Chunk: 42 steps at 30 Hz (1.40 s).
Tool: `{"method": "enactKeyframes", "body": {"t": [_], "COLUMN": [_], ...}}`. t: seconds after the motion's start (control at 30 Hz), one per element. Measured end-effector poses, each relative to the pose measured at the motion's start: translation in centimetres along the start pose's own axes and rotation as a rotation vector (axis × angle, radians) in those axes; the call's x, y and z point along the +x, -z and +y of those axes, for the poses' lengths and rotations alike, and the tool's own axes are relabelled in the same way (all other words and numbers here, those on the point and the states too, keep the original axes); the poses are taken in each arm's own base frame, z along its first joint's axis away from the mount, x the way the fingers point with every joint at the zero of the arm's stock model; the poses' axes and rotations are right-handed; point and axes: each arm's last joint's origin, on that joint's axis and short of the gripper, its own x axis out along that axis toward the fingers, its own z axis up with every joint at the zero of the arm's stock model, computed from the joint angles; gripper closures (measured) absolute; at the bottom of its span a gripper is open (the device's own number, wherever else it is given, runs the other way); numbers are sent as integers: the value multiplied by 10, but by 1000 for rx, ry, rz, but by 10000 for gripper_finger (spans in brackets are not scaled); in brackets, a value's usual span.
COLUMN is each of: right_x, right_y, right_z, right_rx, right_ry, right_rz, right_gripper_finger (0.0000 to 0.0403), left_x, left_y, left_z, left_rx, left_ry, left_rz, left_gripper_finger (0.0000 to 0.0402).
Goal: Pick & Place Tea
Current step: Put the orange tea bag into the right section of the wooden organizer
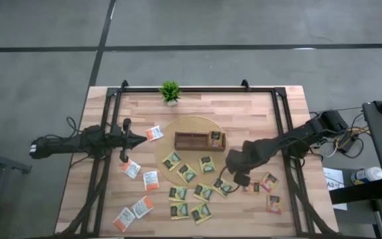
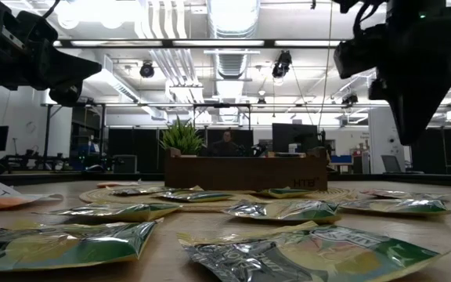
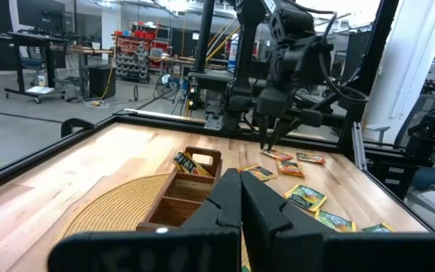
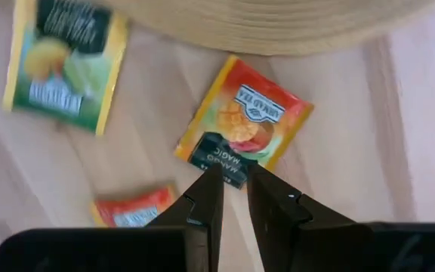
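Tea sachets lie flat across the table: white-and-orange ones (image 1: pixel 150 180) on the left, green-and-yellow ones (image 1: pixel 186 172) on and before the round woven mat (image 1: pixel 191 125), red-orange ones (image 1: pixel 268 182) on the right. One red-orange sachet (image 1: pixel 215 137) stands in the right end of the brown tray (image 1: pixel 191 141). My right gripper (image 4: pixel 232 181) points down, above a red-orange sachet (image 4: pixel 244 121) by the mat's edge. Its fingers stand a narrow gap apart with nothing between them. My left gripper (image 3: pixel 240 198) waits shut and level at the table's left, holding nothing.
A small potted plant (image 1: pixel 170 91) stands at the far edge. Black frame rails (image 1: pixel 282 126) run along both sides of the table. The tray's left compartments show nothing in them. Bare wood lies between the mat and the far edge.
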Motion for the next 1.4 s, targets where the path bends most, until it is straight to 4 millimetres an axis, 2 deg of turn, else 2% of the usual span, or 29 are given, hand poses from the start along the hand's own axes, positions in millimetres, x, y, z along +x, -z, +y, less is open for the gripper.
{"method": "enactKeyframes", "body": {"t": [0.27, 0.4, 0.67, 0.83, 0.97, 1.4], "right_x": [0, -7, -14, -12, -13, -19], "right_y": [0, 2, -1, -6, -9, -12], "right_z": [1, 0, 1, 4, 7, 11], "right_rx": [-387, -552, -796, -852, -824, -715], "right_ry": [-57, -74, -75, -75, -80, -93], "right_rz": [25, -5, -46, -72, -93, -114], "right_gripper_finger": [344, 340, 270, 219, 197, 192], "left_x": [0, 0, 0, 0, 0, 0], "left_y": [0, 0, 0, 0, 0, 0], "left_z": [0, 0, 0, 0, 0, 0], "left_rx": [0, 0, 0, 0, 0, 0], "left_ry": [0, 0, 0, 0, 0, 0], "left_rz": [0, 0, 0, 0, 0, 0], "left_gripper_finger": [402, 402, 402, 402, 402, 402]}}
